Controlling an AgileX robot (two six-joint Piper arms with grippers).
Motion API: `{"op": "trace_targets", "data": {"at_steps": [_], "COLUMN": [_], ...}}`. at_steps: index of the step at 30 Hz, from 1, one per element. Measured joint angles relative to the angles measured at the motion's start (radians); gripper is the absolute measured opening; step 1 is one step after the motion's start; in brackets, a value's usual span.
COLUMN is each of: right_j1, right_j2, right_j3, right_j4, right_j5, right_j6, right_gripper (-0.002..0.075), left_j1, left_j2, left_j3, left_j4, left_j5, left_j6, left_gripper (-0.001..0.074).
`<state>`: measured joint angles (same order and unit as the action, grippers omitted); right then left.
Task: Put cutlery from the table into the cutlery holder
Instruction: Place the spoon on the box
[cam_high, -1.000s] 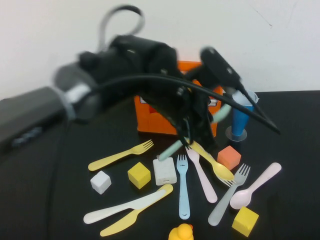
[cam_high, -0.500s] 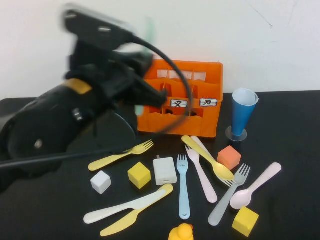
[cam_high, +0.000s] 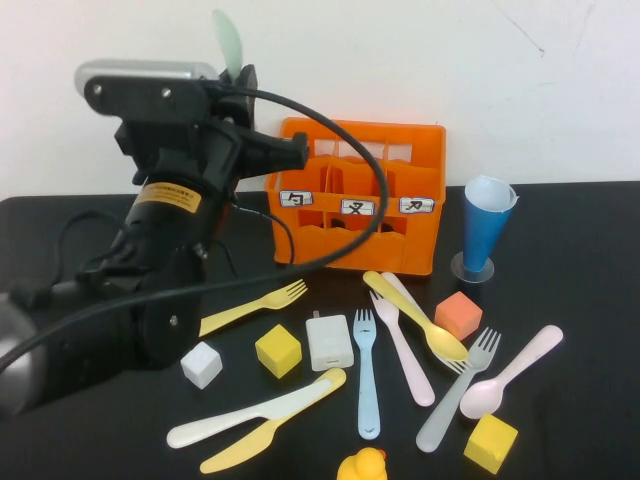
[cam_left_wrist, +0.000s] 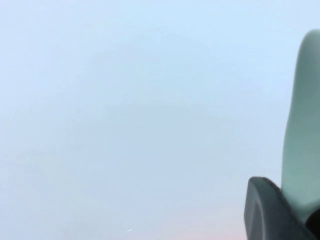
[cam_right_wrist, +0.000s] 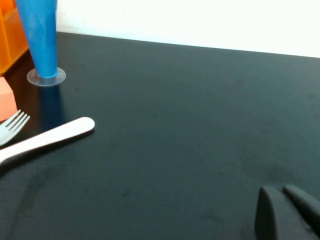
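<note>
My left gripper (cam_high: 236, 82) is raised to the left of the orange cutlery holder (cam_high: 360, 200) and is shut on a mint green cutlery piece (cam_high: 228, 40) that points upward. The piece (cam_left_wrist: 302, 125) also shows in the left wrist view beside one finger (cam_left_wrist: 270, 210). On the black table (cam_high: 580, 280) lie a yellow fork (cam_high: 250, 308), white knife (cam_high: 240, 415), yellow knife (cam_high: 270, 430), blue fork (cam_high: 367, 375), pink fork (cam_high: 405, 350), yellow spoon (cam_high: 420, 318), grey fork (cam_high: 460, 390) and pink spoon (cam_high: 510, 372). My right gripper (cam_right_wrist: 287, 212) is shut and empty, low over the table, out of the high view.
A blue cone cup (cam_high: 485, 230) stands right of the holder. A white charger block (cam_high: 329, 342), a white cube (cam_high: 201, 364), two yellow cubes (cam_high: 278, 350), an orange cube (cam_high: 459, 314) and a yellow duck (cam_high: 362, 466) lie among the cutlery. The left arm's cable (cam_high: 340, 240) hangs before the holder.
My left arm swung up and to the left, away from the cutlery in front of the holder, carrying the mint green piece, which now points upward. The holder's front is uncovered.
</note>
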<state>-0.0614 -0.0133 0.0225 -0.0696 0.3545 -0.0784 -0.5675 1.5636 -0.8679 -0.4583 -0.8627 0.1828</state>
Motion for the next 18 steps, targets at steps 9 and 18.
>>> {"op": "trace_targets", "data": {"at_steps": [9,18], "right_j1": [0.0,0.0], "right_j2": [0.0,0.0], "right_j3": [0.0,0.0], "right_j4": [0.0,0.0], "right_j5": [0.0,0.0], "right_j6": [0.0,0.0], "right_gripper": [-0.0003,-0.0003], "left_j1": [0.121,0.138], "left_j2": [0.251,0.417], "left_j3": [-0.092,-0.26], "left_j4": [0.248,0.339], "left_j5": [-0.125,-0.099], "left_j6": [-0.301,-0.332], "left_gripper": [0.0032,0.0032]}}
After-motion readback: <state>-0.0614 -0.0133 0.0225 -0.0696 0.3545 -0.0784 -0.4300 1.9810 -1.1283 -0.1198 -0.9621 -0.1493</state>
